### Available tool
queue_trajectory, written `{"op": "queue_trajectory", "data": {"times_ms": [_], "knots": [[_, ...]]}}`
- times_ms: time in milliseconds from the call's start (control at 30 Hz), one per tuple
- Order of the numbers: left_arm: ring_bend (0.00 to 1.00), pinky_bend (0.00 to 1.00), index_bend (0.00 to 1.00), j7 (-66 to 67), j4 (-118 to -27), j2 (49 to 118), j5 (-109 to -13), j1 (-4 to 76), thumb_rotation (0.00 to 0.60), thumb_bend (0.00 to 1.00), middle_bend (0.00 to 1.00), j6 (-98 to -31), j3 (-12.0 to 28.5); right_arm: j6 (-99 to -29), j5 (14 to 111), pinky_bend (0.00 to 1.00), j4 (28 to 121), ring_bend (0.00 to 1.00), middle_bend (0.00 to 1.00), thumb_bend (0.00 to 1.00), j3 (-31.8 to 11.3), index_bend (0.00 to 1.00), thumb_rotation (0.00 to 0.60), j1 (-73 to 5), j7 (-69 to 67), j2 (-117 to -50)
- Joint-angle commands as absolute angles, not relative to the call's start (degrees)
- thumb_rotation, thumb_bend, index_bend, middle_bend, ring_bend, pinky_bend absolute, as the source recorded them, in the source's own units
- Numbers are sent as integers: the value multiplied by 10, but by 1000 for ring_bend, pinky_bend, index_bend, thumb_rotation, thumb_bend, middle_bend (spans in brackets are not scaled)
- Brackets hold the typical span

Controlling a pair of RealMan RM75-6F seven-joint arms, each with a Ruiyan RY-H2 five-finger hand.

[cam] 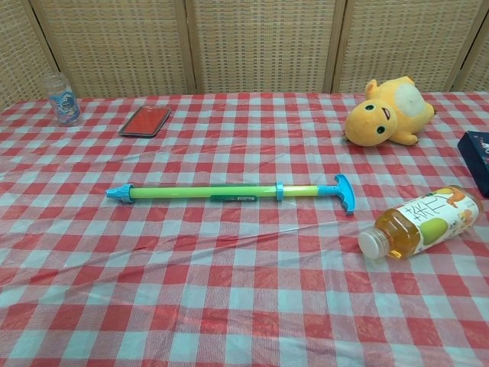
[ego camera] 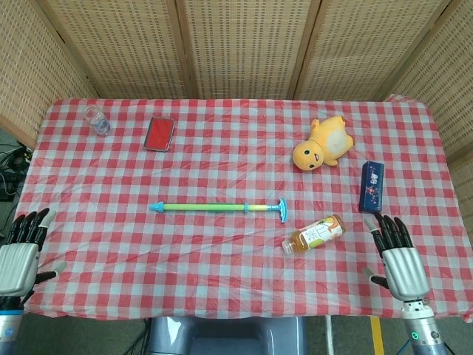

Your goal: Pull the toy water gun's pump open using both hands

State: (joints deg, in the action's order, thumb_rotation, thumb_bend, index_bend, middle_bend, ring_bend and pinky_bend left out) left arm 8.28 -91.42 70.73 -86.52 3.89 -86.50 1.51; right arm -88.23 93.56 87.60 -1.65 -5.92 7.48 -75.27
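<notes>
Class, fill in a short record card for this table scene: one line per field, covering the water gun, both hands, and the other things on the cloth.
Water gun: toy water gun lies flat mid-table, nozzle to image left, T-handle to image right, untouched
Left hand: left hand open at near table edge, holds nothing
Right hand: right hand open at near edge, holds nothing
Nearest neighbour: drink bottle on its side by the handle
Others: plush toy, dark box, red case, small jar
Surface: checked tablecloth
</notes>
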Motion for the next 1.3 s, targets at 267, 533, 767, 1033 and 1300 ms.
{"op": "queue_trajectory", "data": {"times_ms": [267, 533, 767, 1033, 1300], "knots": [[0, 0, 0, 86, -915, 709, -863, 40, 600, 26, 0, -862, 16, -864, 930, 9, 879, 0, 0, 154, -27, 0, 600, -75, 74, -765], [0, 0, 0, 77, -908, 714, -848, 45, 600, 28, 0, -852, 23, -822, 922, 446, 917, 408, 382, 155, -79, 44, 600, -134, 138, -782], [0, 0, 0, 64, -895, 717, -826, 52, 600, 28, 0, -830, 30, -727, 854, 612, 942, 742, 761, 162, -135, 234, 600, -214, 235, -814], [0, 0, 0, 57, -870, 726, -799, 66, 600, 29, 0, -802, 42, -628, 713, 669, 919, 889, 919, 334, -180, 422, 600, -305, 354, -883], [0, 0, 0, 47, -854, 730, -778, 78, 600, 30, 0, -770, 45, -598, 639, 699, 887, 947, 986, 456, -188, 461, 600, -359, 404, -930]]}}
